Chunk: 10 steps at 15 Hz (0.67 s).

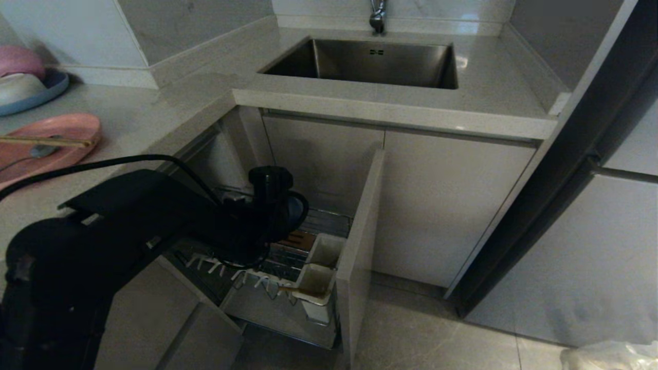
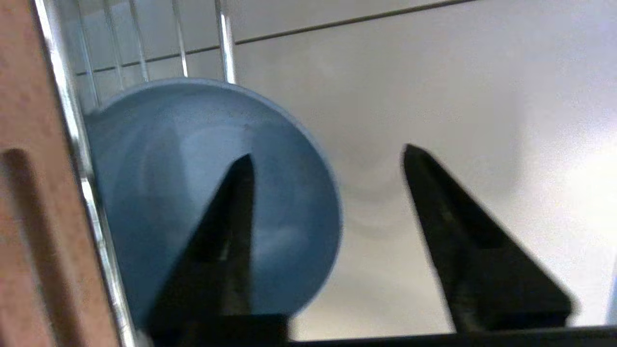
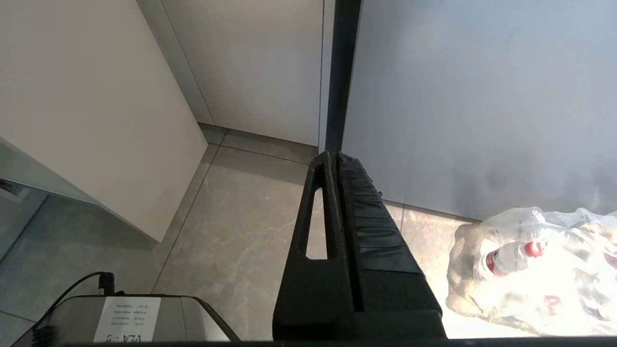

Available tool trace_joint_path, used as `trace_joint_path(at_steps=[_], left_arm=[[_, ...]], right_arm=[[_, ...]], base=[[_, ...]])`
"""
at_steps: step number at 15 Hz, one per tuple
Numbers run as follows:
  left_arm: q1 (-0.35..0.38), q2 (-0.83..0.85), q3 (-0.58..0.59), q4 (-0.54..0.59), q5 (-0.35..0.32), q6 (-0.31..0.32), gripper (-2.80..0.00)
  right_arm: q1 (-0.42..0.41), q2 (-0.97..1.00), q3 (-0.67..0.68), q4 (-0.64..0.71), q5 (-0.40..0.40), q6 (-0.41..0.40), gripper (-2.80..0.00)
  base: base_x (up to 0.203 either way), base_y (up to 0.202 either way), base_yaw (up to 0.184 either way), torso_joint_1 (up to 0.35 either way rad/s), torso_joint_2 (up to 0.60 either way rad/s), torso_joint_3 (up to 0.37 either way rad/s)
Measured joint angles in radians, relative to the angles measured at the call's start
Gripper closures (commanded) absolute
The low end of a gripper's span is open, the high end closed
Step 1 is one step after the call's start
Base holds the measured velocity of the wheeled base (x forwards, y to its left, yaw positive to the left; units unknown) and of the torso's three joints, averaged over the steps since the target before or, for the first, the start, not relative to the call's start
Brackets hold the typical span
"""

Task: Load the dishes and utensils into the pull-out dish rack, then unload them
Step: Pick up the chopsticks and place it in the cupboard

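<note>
The left arm is reached down into the pull-out dish rack [image 1: 288, 267], which is drawn out of the cabinet below the counter [image 1: 390, 110], left of the sink [image 1: 370, 61]. In the left wrist view the left gripper [image 2: 328, 159] is seen with its two dark fingers [image 2: 226, 231] spread apart and nothing between them. The blue-grey bowl [image 2: 159, 193] is seen lying on its side in the rack, its hollow turned toward the camera, right beside a chrome wire and the brown wooden strip [image 2: 29, 193]; one finger is seen in front of the bowl, and contact cannot be judged. In the head view the bowl is mostly hidden behind the wrist. White pegs [image 1: 247, 277] and two white square utensil cups [image 1: 321, 267] are seen at the rack's near side, next to the beige front panel [image 1: 360, 246]. The salmon-pink plate [image 1: 61, 133] is left on the counter at the far left, with the chopsticks [image 1: 46, 141] laid across it and the spoon [image 1: 41, 150] resting in it. Behind it a blue plate [image 1: 46, 95] with small bowls [image 1: 20, 72] is seen. The right gripper [image 3: 332, 159] is parked low over the floor tiles [image 3: 241, 231], fingers pressed together and empty, near a clear plastic bag [image 3: 535, 270].
</note>
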Motion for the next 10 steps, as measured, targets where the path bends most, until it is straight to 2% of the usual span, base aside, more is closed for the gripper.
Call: trace_joint_path(at_steps=[3,6,7,8,10], left_arm=[[-0.003,-0.054,0.02,0.056,0.002,0.004,-2.8],[-0.013,-0.133,0.029,0.225,0.013,-0.01,-2.8],[-0.016,-0.162,0.03,0.272,0.018,-0.024,-1.87],[-0.019,-0.192,0.03,0.312,0.021,-0.035,0.0],[-0.022,-0.247,0.03,0.411,0.022,-0.039,0.0]], right_arm=[[0.0,0.0,0.0,0.0,0.0,0.0,0.0],[0.0,0.0,0.0,0.0,0.0,0.0,0.0],[0.0,0.0,0.0,0.0,0.0,0.0,0.0],[0.0,0.0,0.0,0.0,0.0,0.0,0.0],[0.0,0.0,0.0,0.0,0.0,0.001,0.0]], base=[[0.0,0.0,0.0,0.0,0.0,0.0],[0.0,0.0,0.0,0.0,0.0,0.0],[0.0,0.0,0.0,0.0,0.0,0.0],[0.0,0.0,0.0,0.0,0.0,0.0],[0.0,0.0,0.0,0.0,0.0,0.0]])
